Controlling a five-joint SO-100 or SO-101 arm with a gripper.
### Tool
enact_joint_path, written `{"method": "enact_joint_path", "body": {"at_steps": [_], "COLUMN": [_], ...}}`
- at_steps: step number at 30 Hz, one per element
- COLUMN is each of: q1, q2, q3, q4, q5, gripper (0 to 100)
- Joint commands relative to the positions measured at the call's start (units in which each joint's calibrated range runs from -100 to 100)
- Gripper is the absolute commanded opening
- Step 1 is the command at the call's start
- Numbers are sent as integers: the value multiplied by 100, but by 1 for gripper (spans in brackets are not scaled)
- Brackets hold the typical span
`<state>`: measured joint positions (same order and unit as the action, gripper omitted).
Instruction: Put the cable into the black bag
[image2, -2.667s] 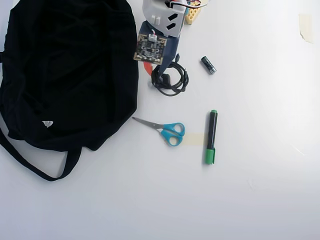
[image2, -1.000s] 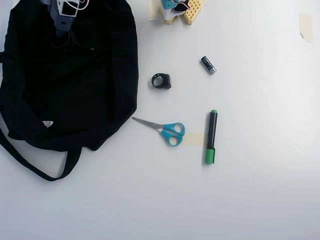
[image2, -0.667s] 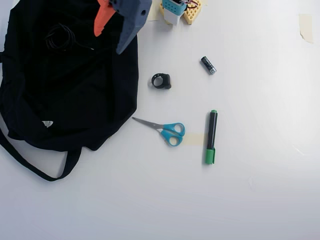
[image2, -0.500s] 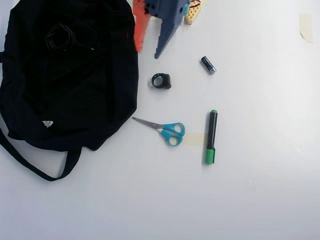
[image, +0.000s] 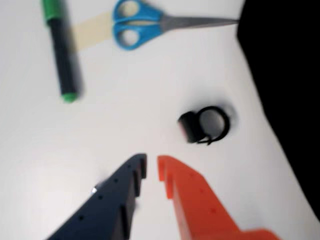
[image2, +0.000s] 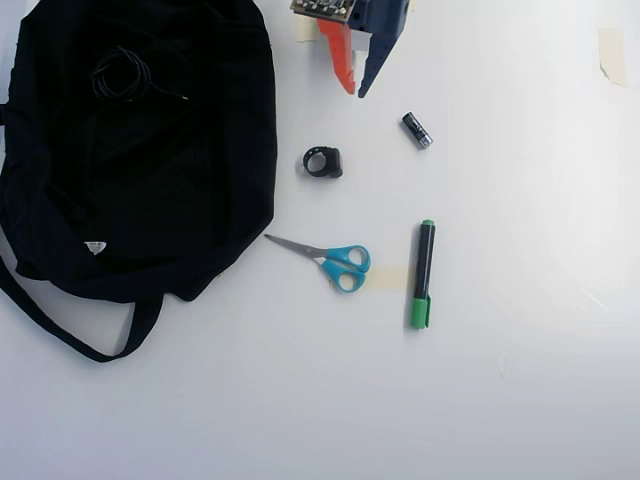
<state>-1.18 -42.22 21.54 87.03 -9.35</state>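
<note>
1. Cable (image2: 121, 76) lies coiled on the black bag (image2: 190, 170), near its upper left in the overhead view.
2. Gripper (image2: 355, 92) hangs over bare table (image2: 500, 400) to the right of the bag, fingers nearly together with a thin gap, holding nothing.
3. In the wrist view, the black ring clip (image: 205, 125) sits just ahead of the fingertips.
4. Scissors (image2: 330, 258), green marker (image2: 423, 272) and battery (image2: 417, 130) lie apart.

No text reads anywhere; the black bag (image2: 140, 150) bears a tiny white label, illegible
</note>
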Motion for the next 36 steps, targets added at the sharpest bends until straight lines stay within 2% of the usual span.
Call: {"method": "enact_joint_path", "body": {"at_steps": [1, 12, 18, 36], "q1": [-159, -496, -698, -982], "q2": [-583, -2799, -4027, -5720], "q3": [362, 3138, 4270, 7316], "q4": [-30, -1348, -1373, -1330], "q5": [12, 23, 804, 836], "gripper": [3, 3, 3, 3]}}
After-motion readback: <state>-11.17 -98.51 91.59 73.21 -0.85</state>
